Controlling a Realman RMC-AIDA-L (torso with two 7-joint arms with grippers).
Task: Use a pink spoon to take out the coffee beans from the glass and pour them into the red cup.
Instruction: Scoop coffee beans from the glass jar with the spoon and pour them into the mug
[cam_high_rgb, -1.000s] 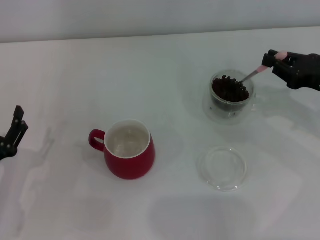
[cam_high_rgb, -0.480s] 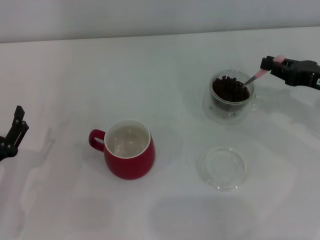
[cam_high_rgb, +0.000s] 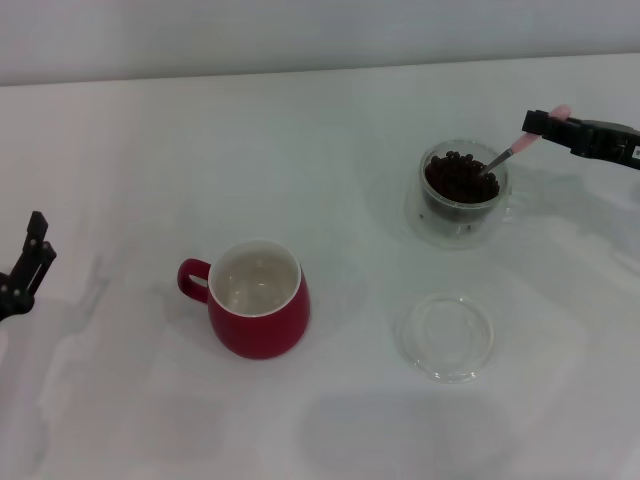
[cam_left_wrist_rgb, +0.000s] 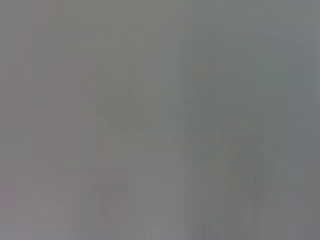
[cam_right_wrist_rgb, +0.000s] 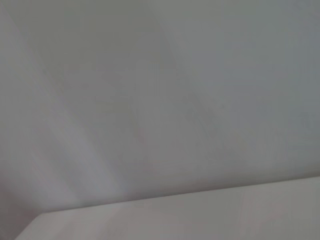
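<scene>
The glass (cam_high_rgb: 463, 195) stands at the right of the table, filled with dark coffee beans (cam_high_rgb: 460, 180). The pink spoon (cam_high_rgb: 515, 148) slants down into it, its metal end among the beans and its pink handle pointing up to the right. My right gripper (cam_high_rgb: 545, 120) is shut on that handle, just right of the glass. The red cup (cam_high_rgb: 257, 299) stands left of centre with its handle to the left, and its white inside holds no beans. My left gripper (cam_high_rgb: 28, 262) hangs parked at the far left edge. Both wrist views show only blank grey surface.
A flat clear glass dish (cam_high_rgb: 447, 335) lies in front of the glass, to the right of the red cup. The white table (cam_high_rgb: 320, 130) runs back to a pale wall.
My right gripper has turned flatter and come down a little. The spoon now stands steeper, with its bowl dipped into the beans. The left arm has not moved.
</scene>
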